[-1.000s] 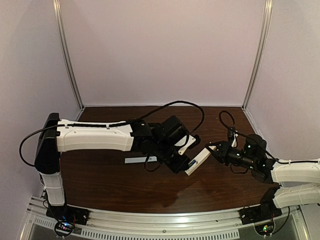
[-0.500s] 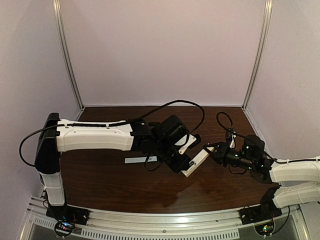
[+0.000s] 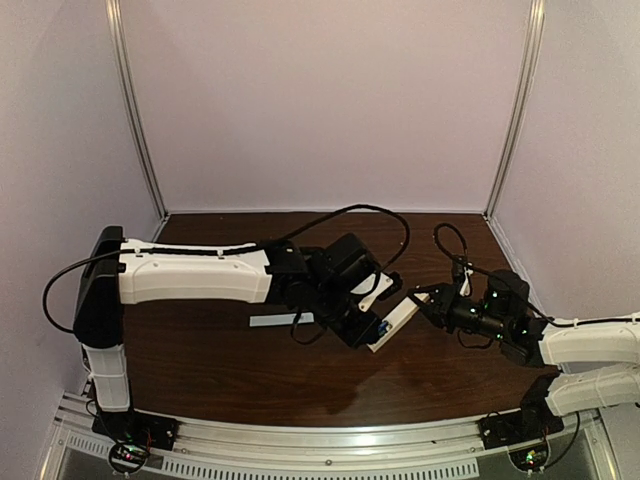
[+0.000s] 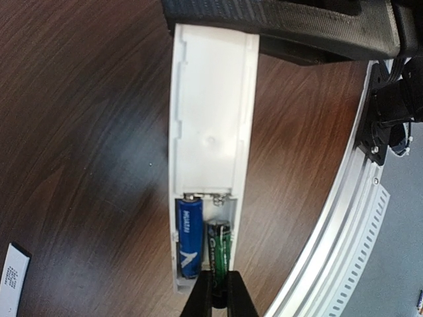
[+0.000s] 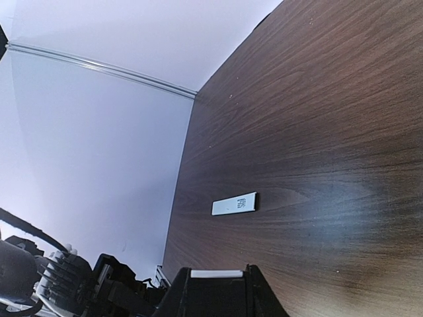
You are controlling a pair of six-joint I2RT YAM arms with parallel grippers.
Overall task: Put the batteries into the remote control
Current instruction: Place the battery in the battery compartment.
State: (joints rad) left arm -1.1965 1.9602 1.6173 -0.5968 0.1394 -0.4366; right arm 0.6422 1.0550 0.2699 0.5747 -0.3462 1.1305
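Over the brown table (image 3: 220, 372) our right gripper (image 5: 217, 282) clamps the remote control (image 4: 211, 119), our left gripper (image 4: 218, 287) the green battery (image 4: 218, 241).

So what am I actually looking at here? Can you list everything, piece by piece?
remote control: one, white, centre, back open, between the two arms.
blue battery: one, blue, lying in the remote's recess.
green battery: one, dark green, in the recess beside the blue one.
cover strip: one, white, flat on the table, left of the remote.
table: one, dark brown wood.
walls: pale lilac, behind and at both sides.
rail: one, silver metal, along the near table edge.
left arm: one, white and black, jaws shut on the green battery's end.
right arm: one, white and black, jaws shut on the remote's far end.
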